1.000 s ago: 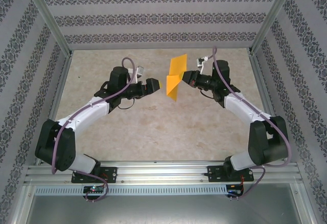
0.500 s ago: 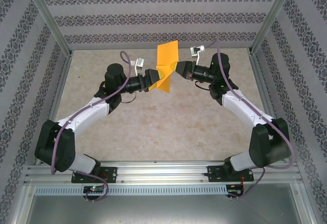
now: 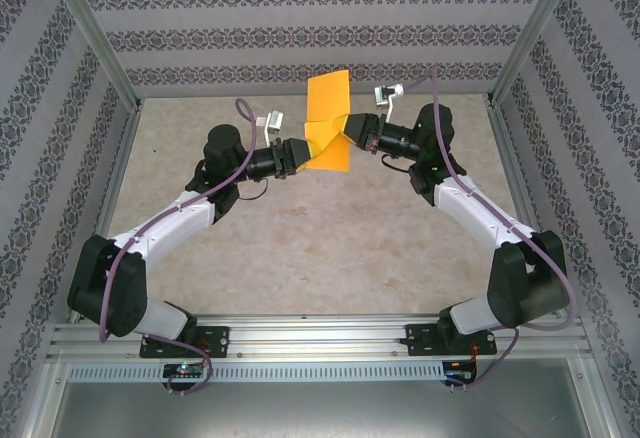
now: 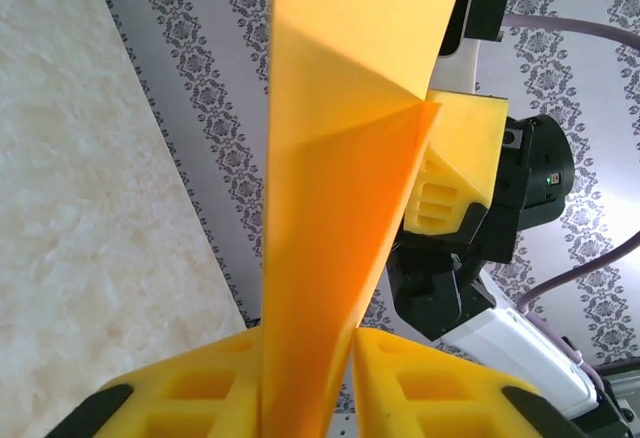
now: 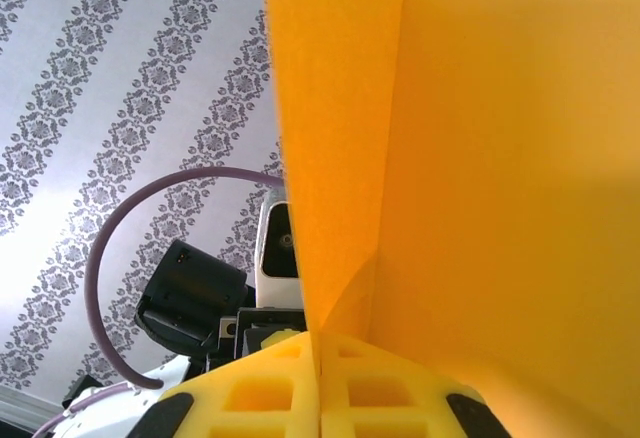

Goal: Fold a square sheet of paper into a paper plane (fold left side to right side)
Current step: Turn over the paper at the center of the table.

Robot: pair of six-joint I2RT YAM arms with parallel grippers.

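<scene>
Swung rightward in the last half second, the lower flap of the orange sheet of paper (image 3: 328, 118) now spreads out between the two sets of jaws instead of hanging down beside the left jaws. Both arms have barely shifted from their raised pose of that earlier instant. A second ago they sat lower and farther apart.

From the overhead view, the sheet is held in the air, well clear of the marbled desk (image 3: 300, 248). The left jaws are closing on its lower left edge and the right jaws pinch it at the right, close to a crease. One panel stands up above both sets of jaws, against the patterned back wall (image 3: 300, 38). The other panel slopes down between them.

The left wrist camera shows the left arm's yellow foam pads (image 4: 190, 393) closing on the folded paper (image 4: 330, 218), which rises straight up out of the left jaws. A diagonal crease crosses it higher up, and a pad of the right jaws (image 4: 455, 153) meets its far edge.

On the right wrist camera, the right arm's pads (image 5: 400, 393) are pressed together with the sheet (image 5: 480, 208) caught in the seam. The paper opens into two panels above those jaws, with the left arm (image 5: 190, 298) visible beyond them.
</scene>
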